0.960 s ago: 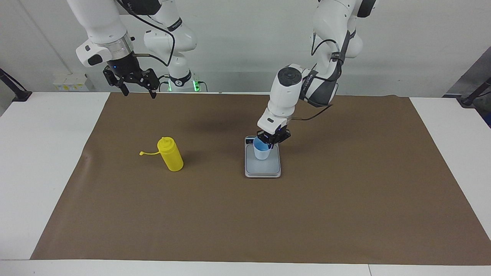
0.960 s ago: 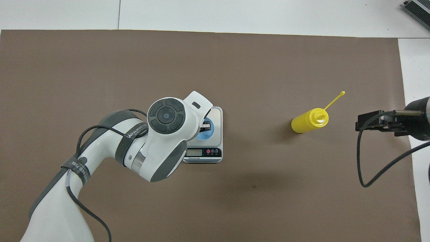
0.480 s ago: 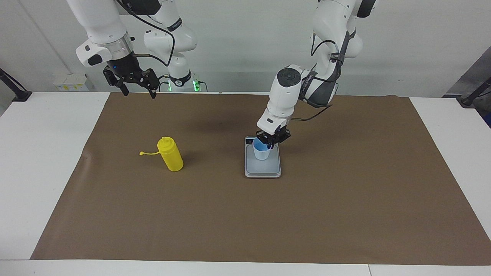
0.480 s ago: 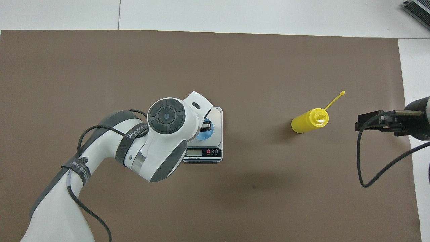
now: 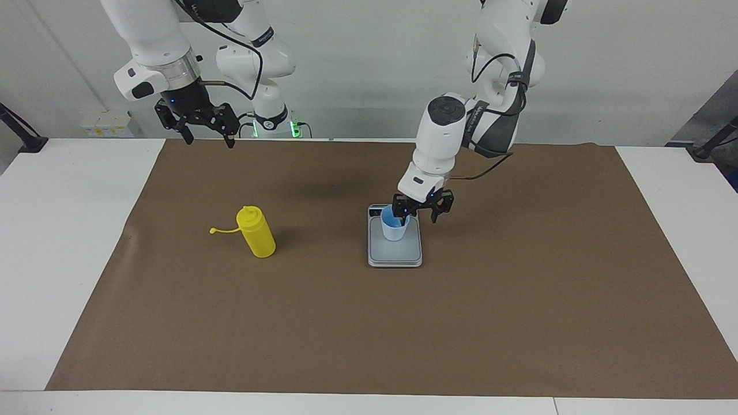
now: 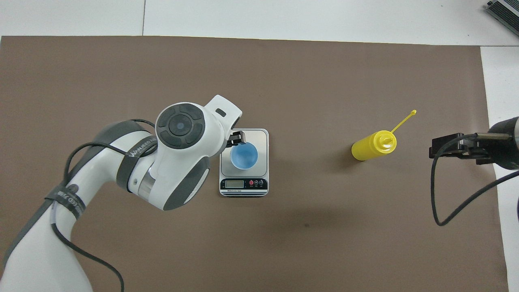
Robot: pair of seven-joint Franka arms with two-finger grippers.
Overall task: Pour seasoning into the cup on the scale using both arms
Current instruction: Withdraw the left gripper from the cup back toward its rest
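Where white wall meets table [image 5: 69, 242], brown mat [image 5: 519, 300], seemingly paper.

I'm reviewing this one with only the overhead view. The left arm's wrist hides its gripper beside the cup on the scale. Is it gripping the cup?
Observer: No. The facing view shows the left gripper open at the height of the rim of the cup, on the side toward the left arm's end. The cup stands upright by itself on the scale.
Operator: Is the right gripper down at table height near the yellow bottle?
Observer: No. The right gripper hangs open high in the air, waiting over the right arm's end of the brown mat, well above the yellow bottle.
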